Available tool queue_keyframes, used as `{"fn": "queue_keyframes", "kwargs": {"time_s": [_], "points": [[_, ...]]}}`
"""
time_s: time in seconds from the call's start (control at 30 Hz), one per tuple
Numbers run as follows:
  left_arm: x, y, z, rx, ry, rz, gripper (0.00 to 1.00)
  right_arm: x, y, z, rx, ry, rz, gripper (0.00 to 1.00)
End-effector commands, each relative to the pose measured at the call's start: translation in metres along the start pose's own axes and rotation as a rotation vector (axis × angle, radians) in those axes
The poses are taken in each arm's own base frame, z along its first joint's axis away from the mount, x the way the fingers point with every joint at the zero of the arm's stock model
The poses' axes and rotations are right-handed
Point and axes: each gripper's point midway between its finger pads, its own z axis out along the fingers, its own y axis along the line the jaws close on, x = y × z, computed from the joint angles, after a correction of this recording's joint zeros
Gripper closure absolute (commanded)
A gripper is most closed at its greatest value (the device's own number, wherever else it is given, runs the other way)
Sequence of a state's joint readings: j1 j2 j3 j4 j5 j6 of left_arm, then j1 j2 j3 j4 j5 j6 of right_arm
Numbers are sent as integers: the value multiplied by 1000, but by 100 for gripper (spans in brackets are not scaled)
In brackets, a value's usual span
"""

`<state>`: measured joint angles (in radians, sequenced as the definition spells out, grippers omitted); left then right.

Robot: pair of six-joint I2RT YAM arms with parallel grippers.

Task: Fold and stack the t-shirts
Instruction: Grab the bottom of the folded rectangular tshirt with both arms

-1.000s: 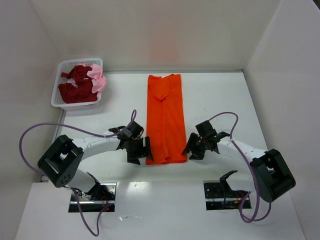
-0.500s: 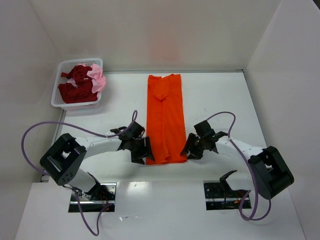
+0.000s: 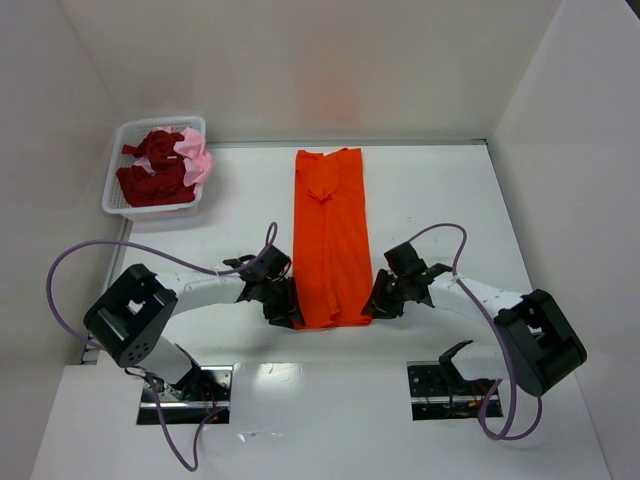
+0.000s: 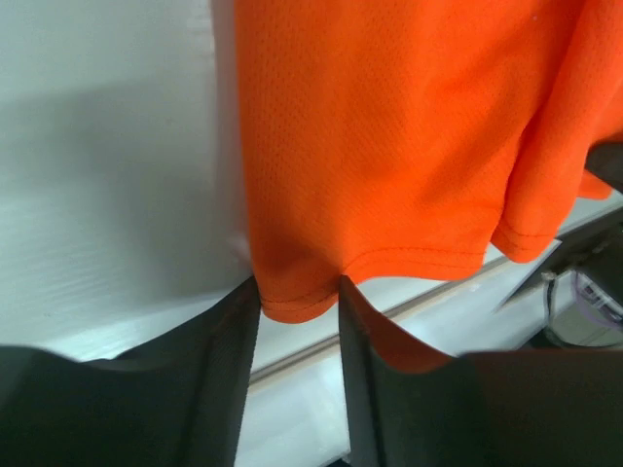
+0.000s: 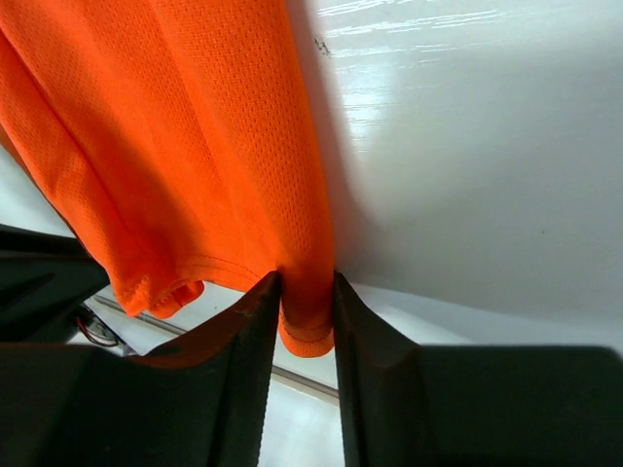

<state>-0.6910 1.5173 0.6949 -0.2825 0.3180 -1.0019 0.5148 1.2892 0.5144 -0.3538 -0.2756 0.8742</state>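
Observation:
An orange t-shirt (image 3: 332, 235) lies on the white table, folded lengthwise into a long strip with its collar at the far end. My left gripper (image 3: 289, 306) is at its near left corner. In the left wrist view the hem corner (image 4: 297, 297) bulges between the two fingertips of the gripper (image 4: 298, 287), which is closing on it. My right gripper (image 3: 377, 300) is at the near right corner. In the right wrist view the gripper (image 5: 306, 282) pinches the folded hem (image 5: 310, 326). Dark red t-shirts (image 3: 150, 182) and a pale pink one (image 3: 196, 155) lie crumpled in the basket.
A white mesh basket (image 3: 113, 190) stands at the table's far left corner. White walls close in the table at the back and on both sides. The table's near edge with a metal strip (image 4: 409, 309) runs just on the near side of both grippers.
Both grippers have moved slightly at the shirt's near corners and are closing on the hem. The shirt itself has not shifted.

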Motion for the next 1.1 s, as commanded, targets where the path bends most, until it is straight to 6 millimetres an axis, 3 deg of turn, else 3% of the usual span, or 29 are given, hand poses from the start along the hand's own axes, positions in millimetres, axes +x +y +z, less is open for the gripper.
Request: {"fn": "queue_keyframes", "kwargs": {"time_s": [0.0, 0.3, 0.43, 0.6, 0.73, 0.93, 1.07], "points": [[7, 22, 11, -74, 17, -18, 58, -9, 12, 0, -26, -32, -15, 67], [4, 21, 14, -80, 22, -12, 85, -6, 7, 3, -11, -21, -10, 95], [3, 19, 13, -78, 21, -2, 100, -4, 9, 0, -19, -16, -11, 99], [9, 21, 11, -103, 44, -4, 100, 0, 10, -9, -38, -18, -16, 99], [14, 15, -4, -94, 42, 19, 100, 11, 15, -22, -75, 12, 0, 99], [19, -5, -43, -41, 6, 59, 100, 26, 19, -45, -113, 31, 15, 99], [14, -15, -61, -26, -35, 71, 100, 19, 35, -58, -161, -3, 5, 99]]}}
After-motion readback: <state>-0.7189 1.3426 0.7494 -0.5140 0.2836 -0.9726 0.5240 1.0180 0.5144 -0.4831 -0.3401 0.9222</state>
